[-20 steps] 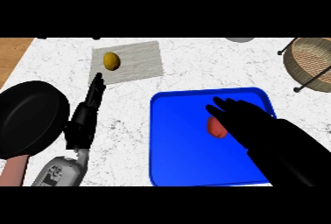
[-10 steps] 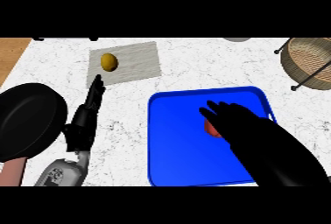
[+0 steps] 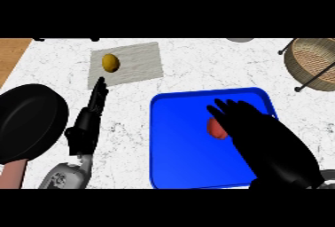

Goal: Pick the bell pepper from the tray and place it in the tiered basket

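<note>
A red bell pepper [image 3: 215,128] lies on the blue tray [image 3: 180,146] in the middle right of the head view. My right hand [image 3: 258,133] lies over the tray with straight fingers, covering the pepper's right side and touching it. Only the pepper's left part shows. The wicker tiered basket [image 3: 315,60] on its black wire stand is at the far right edge. My left hand [image 3: 88,124] stands open to the left of the tray, fingers pointing away from me toward the grey cloth.
A grey cloth [image 3: 126,64] at the back left carries a yellow lemon-like fruit [image 3: 111,62]. A black frying pan [image 3: 29,122] sits at the left edge. The counter's wooden edge [image 3: 13,53] shows at the far left, and a grey round object [image 3: 241,40] at the back.
My right hand has slid slightly right over the tray and now covers less of the pepper. The left hand has stayed where it was.
</note>
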Robot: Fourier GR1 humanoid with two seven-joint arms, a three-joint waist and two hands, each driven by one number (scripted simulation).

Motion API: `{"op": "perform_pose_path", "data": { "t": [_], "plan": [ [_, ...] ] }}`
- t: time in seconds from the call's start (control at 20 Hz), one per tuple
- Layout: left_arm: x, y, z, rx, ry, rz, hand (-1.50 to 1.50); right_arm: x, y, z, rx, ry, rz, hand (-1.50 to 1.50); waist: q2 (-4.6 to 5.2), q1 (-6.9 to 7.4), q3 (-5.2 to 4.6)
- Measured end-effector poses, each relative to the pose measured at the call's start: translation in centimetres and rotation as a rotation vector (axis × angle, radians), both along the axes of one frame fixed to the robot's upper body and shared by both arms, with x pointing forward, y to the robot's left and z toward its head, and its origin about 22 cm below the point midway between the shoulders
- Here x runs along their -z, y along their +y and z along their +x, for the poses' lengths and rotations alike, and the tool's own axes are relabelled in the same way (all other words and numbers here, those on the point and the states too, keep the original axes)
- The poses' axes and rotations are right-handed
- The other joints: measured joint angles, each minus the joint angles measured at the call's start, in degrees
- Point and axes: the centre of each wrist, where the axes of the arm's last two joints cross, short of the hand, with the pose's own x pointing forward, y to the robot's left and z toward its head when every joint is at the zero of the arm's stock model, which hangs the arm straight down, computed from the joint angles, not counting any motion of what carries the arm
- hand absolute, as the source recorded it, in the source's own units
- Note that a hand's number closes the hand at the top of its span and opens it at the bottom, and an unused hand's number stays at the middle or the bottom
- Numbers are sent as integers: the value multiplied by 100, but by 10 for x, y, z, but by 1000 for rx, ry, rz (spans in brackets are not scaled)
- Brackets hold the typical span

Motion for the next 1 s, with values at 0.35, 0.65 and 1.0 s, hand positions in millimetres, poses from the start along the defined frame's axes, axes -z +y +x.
{"op": "perform_pose_path", "data": {
  "t": [0.35, 0.65, 1.0],
  "plan": [
    [-6, 11, -2, -1, -3, 10, 0, 16, 10, -3, -63, -31, -88, -150, 3, 5, 3],
    [-1, 7, -1, -2, -6, 9, 0, 27, 10, 6, -21, -77, -143, -150, 7, -7, 4],
    [-2, 13, 1, -7, -6, 9, 0, 37, -2, 18, 56, -67, -152, -150, 9, -12, 5]
  ]
}}
